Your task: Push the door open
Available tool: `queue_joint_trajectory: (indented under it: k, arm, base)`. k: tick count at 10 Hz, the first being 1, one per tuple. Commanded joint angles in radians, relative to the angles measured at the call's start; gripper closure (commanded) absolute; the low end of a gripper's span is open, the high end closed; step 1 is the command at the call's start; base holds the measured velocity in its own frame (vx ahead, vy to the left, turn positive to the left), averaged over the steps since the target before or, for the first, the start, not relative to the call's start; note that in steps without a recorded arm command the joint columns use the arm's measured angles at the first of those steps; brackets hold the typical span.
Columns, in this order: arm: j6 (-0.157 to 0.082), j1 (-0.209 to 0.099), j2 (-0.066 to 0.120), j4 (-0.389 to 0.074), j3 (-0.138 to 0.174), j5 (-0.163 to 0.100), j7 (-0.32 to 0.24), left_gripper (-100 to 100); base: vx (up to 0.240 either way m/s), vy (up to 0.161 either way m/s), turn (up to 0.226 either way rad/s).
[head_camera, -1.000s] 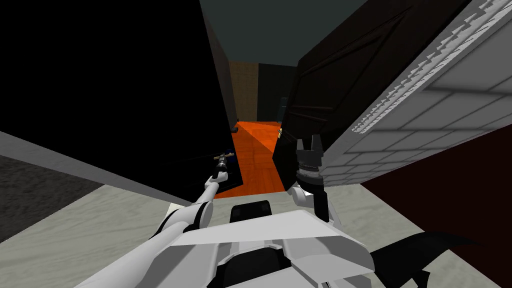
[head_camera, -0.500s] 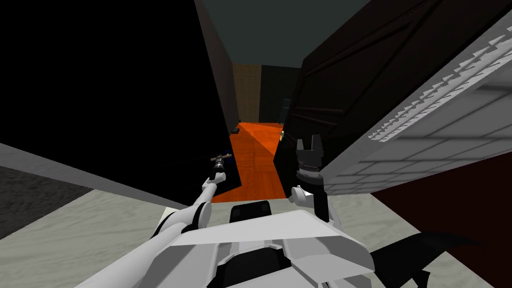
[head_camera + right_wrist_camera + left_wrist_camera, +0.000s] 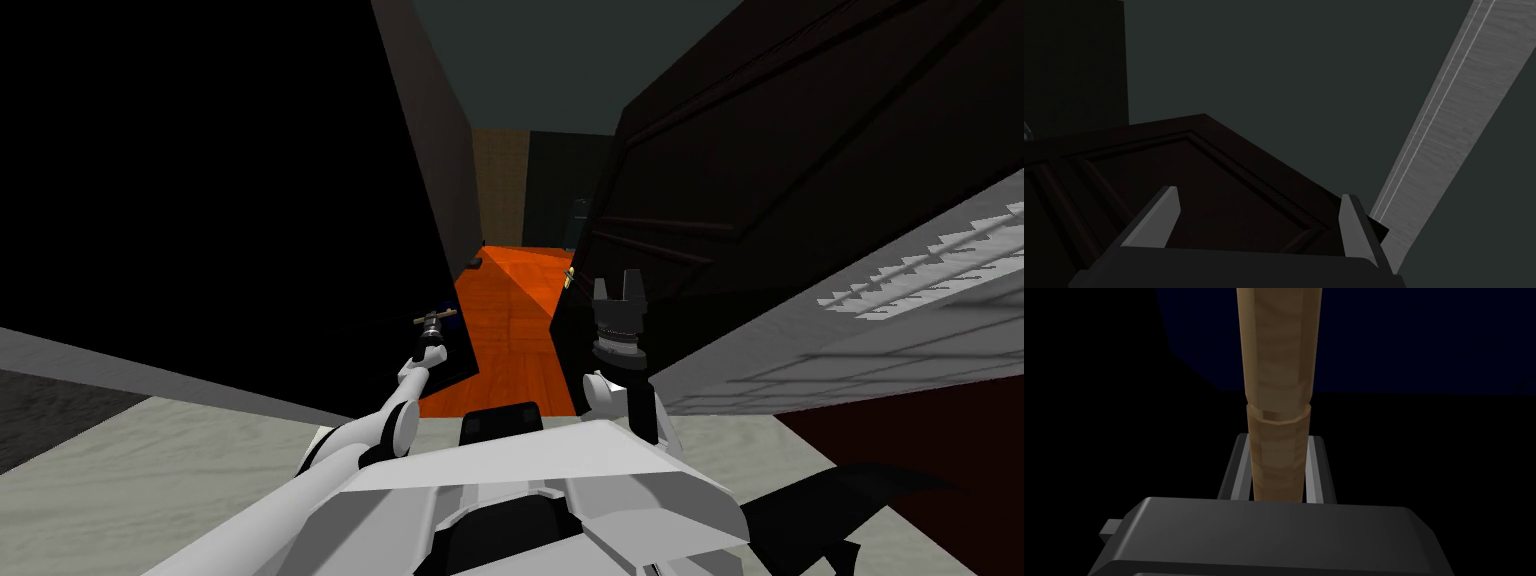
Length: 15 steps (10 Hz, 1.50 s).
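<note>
The dark panelled door (image 3: 760, 180) stood partly swung inward, and the orange floor (image 3: 510, 310) showed past its free edge. The right gripper (image 3: 617, 288) was close in front of the door's lower panel, near that free edge. Its two fingers were wide apart and held nothing. Whether they really touched the door I could not say, because the panel was very dark. The left gripper (image 3: 434, 322) was across the opening from the door, clamped on a brown wooden rod (image 3: 1278, 353). To push well, I judged that the right hand should press with the flat of its fingers near the free edge, far from the hinges. It should advance slowly with the base, so that the fingers do not slip past the edge into the gap.
</note>
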State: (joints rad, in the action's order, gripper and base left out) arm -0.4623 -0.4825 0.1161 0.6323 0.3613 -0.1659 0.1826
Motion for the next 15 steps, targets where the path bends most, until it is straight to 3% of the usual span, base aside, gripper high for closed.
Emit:
queue_joint_trajectory:
  k: [1, 7, 8, 15]
  arm:
    - [-0.003, 0.009, 0.010, 0.016, 0.019, -0.006, 0.005, 100]
    - [-0.003, 0.014, 0.018, 0.016, 0.063, -0.022, 0.020, 100]
    - [-0.011, 0.012, 0.022, -0.006, 0.059, -0.021, 0.016, 100]
    - [-0.026, 0.002, 0.049, -0.036, 0.040, -0.042, 0.002, 100]
  base:
    - [0.195, -0.105, 0.072]
    - [0.155, -0.076, 0.055]
    - [0.072, -0.026, 0.045]
    - [0.184, -0.025, 0.116]
